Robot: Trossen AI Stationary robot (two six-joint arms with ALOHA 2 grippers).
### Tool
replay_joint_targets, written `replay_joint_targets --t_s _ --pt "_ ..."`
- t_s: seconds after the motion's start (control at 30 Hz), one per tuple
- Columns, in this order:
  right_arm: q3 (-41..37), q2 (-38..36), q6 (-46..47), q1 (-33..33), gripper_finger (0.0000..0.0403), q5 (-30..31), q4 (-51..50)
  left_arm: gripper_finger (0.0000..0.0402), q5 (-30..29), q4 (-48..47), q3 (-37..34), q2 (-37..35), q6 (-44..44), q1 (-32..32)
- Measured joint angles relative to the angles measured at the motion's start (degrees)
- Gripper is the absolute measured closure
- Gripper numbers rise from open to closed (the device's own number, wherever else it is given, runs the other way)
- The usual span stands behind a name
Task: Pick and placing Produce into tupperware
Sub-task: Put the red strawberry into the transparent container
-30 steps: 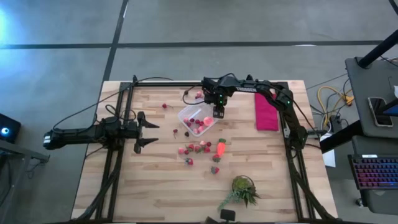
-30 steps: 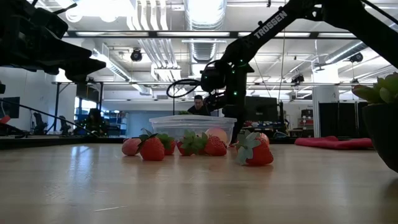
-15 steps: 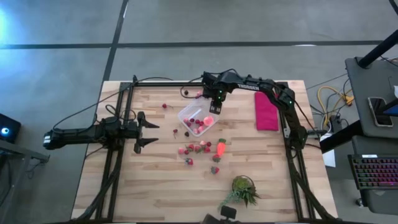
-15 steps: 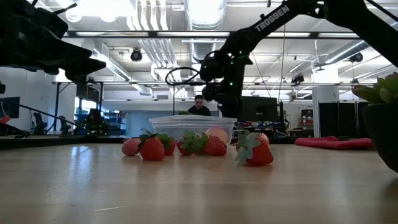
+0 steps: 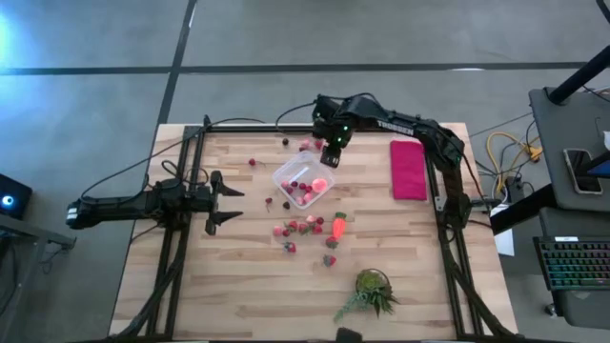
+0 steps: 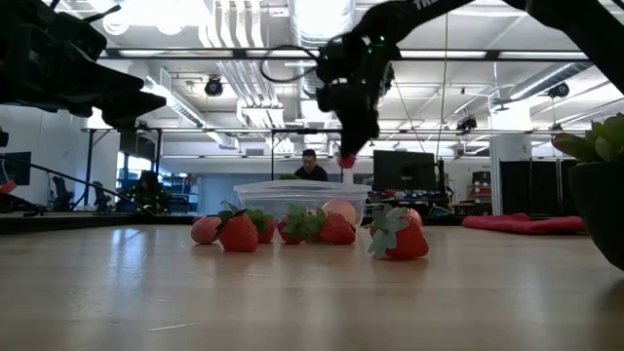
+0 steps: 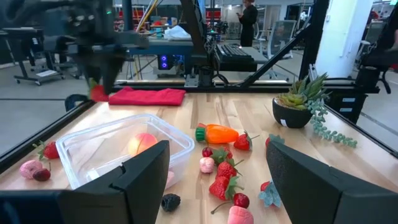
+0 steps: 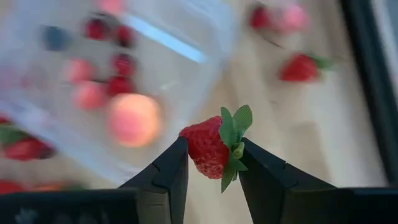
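Above tupperware [image 5: 303, 181]: right tool [image 8: 212, 163] pinching strawberry [image 8: 211, 144]; left tool [image 5: 229, 202] agape (empty).

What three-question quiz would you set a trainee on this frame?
1. True or false: the right gripper has its jaws shut on a strawberry.
2. Where is the magenta cloth relative to the tupperware? A) on the right arm's side B) on the left arm's side C) under it
3. Fill in: the left gripper waits with its jaws ____, holding nothing.

Key: 1 true; 2 A; 3 open
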Motion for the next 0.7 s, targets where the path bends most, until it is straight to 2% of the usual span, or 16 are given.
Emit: replay_joint_targets --t_s 0.33,0.7 --pt "4.01 3.76 5.83 6.57 0.0273 -0.06 2.63 0.0146 0.00 0.00 0.00 0.00 0.00 0.02" --pt "5.52 4.28 9.95 7.27 0.0148 4.80 3.50 0.0146 0.00 0.01 -0.02 0.02 0.01 0.01"
